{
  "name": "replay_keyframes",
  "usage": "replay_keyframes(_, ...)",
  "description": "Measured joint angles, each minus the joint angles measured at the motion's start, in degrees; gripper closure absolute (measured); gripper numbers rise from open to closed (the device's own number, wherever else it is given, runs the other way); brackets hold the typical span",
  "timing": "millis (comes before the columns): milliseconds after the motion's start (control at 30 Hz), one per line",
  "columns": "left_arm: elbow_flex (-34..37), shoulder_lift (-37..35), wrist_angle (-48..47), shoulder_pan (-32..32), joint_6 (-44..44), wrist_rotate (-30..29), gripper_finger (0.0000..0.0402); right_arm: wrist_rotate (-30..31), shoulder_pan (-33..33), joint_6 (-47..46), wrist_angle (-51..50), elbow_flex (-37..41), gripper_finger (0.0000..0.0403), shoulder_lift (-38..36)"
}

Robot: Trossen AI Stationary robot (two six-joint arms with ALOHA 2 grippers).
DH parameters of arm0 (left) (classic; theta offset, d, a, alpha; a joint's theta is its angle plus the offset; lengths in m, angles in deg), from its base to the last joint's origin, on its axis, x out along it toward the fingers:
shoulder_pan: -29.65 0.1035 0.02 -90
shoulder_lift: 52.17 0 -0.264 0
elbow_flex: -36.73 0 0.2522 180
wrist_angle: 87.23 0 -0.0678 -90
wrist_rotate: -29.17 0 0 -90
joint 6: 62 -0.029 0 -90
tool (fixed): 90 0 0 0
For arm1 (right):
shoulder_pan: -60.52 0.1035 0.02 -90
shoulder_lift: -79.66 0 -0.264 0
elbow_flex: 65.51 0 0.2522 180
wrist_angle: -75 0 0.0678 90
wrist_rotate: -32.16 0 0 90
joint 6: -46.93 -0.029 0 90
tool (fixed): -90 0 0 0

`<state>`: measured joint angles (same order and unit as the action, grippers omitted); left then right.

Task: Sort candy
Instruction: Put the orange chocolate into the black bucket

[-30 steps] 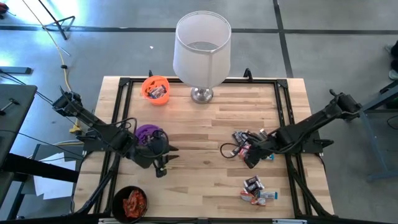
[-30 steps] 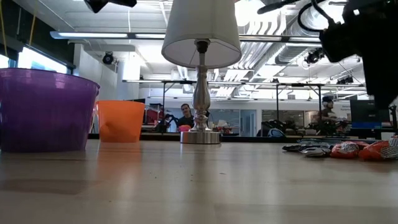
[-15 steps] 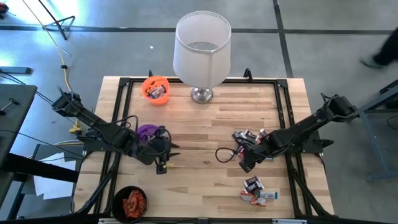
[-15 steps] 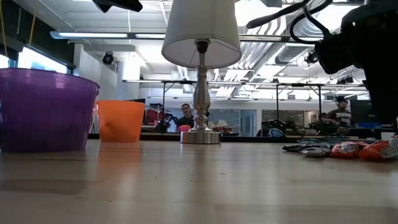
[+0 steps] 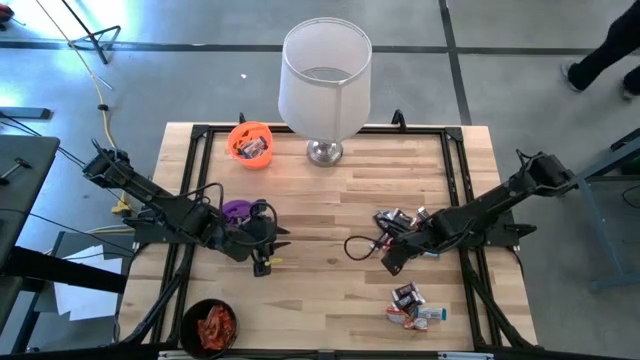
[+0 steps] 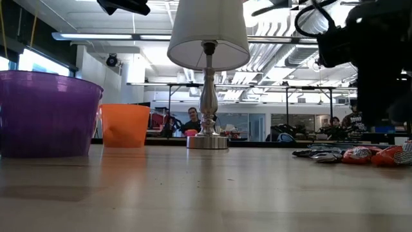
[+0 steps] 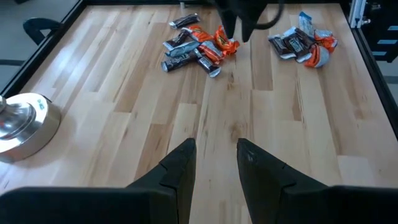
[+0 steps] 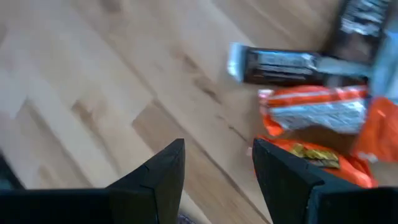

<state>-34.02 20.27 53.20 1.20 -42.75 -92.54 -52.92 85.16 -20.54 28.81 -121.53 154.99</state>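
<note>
The candy lies in two heaps on the table's right half: a larger pile (image 5: 396, 222) of dark brown, orange-red and silver wrappers, and a smaller pile (image 5: 412, 306) nearer the near edge. My right gripper (image 5: 390, 263) hovers open over the near edge of the larger pile; its wrist view shows a dark brown sweet (image 8: 280, 63) and an orange one (image 8: 317, 111) ahead of the fingers. My left gripper (image 5: 270, 256) is open above bare wood beside the purple cup (image 5: 236, 209), facing the piles (image 7: 196, 48).
An orange cup (image 5: 250, 143) with sweets stands at the far left and a black cup (image 5: 210, 325) with orange-red sweets at the near left. A lamp (image 5: 325, 80) stands at the far edge, its base (image 7: 22, 121) at the middle of that edge. Bare wood lies between the arms.
My right gripper has slid a little toward the table's left edge, away from the larger candy pile, staying open. The candy has not moved.
</note>
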Motion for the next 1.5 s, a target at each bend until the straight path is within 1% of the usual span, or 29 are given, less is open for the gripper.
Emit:
replay_keyframes(133, 0.0, 0.0, 0.0, 0.0, 0.0, 0.0, 0.0298, -0.1, 1.8, 10.7, -1.0, 0.0, 0.0242, 0.0)
replay_keyframes(233, 0.0, 0.0, 0.0, 0.0, 0.0, 0.0, 0.0298, 2.7, 2.8, 15.0, -3.5, 0.0, 0.0261, 0.0)
replay_keyframes(267, 0.0, 0.0, 0.0, 0.0, 0.0, 0.0, 0.0298, 3.9, 3.0, 13.1, -4.3, 0.0, 0.0267, 0.0)
replay_keyframes(300, 0.0, 0.0, 0.0, 0.0, 0.1, 0.0, 0.0298, 4.6, 2.6, 8.3, -5.6, 0.0, 0.0272, 0.0)
replay_keyframes(333, 0.0, 0.0, 0.0, 0.0, 0.4, 0.0, 0.0298, 5.2, 2.0, 1.5, -6.9, 0.0, 0.0276, 0.0)
replay_keyframes(400, 0.0, 0.0, 0.0, 0.0, 1.1, 0.0, 0.0298, 5.7, 0.8, -15.3, -9.7, 0.0, 0.0282, 0.0)
replay_keyframes(433, 0.0, 0.0, 0.0, 0.0, 1.0, 0.0, 0.0298, 5.9, 0.6, -22.2, -10.7, 0.0, 0.0283, 0.0)
replay_keyframes(467, 0.0, 0.0, 0.0, 0.0, 1.0, 0.0, 0.0298, 6.1, 0.9, -26.5, -10.9, 0.0, 0.0284, 0.0)
replay_keyframes(567, 0.0, 0.0, 0.0, 0.0, -0.2, 0.0, 0.0298, 7.3, 2.5, -32.2, -10.6, 0.0, 0.0284, 0.0)
replay_keyframes(700, 0.0, 0.0, -0.3, 0.0, -1.4, 0.5, 0.0298, 11.4, 4.1, -41.4, -10.7, 0.0, 0.0284, 0.0)
replay_keyframes(767, 0.0, 0.0, -1.4, 0.0, -1.8, 1.5, 0.0298, 11.7, 4.7, -44.4, -10.9, 0.0, 0.0284, 0.0)
replay_keyframes(900, 0.0, 0.0, -6.1, 0.0, -3.4, 1.7, 0.0298, 11.6, 5.7, -50.0, -11.2, 0.0, 0.0284, 1.3)
replay_keyframes(1033, 0.0, 0.0, -9.5, 0.0, -3.9, 1.9, 0.0298, 9.8, 7.0, -53.9, -10.4, 0.0, 0.0284, 4.1)
replay_keyframes(1133, 0.0, 0.0, -11.0, -0.4, -6.7, 3.5, 0.0298, 8.2, 7.4, -55.3, -10.0, 0.0, 0.0284, 6.5)
replay_keyframes(1267, 0.0, 0.0, -11.3, -0.7, -9.3, 5.6, 0.0298, 8.1, 7.3, -55.5, -9.8, 0.0, 0.0284, 8.8)
replay_keyframes(1500, 0.0, 0.0, -13.3, -0.7, -9.9, 5.9, 0.0298, 7.6, 7.3, -54.6, -9.5, -0.3, 0.0284, 13.1)
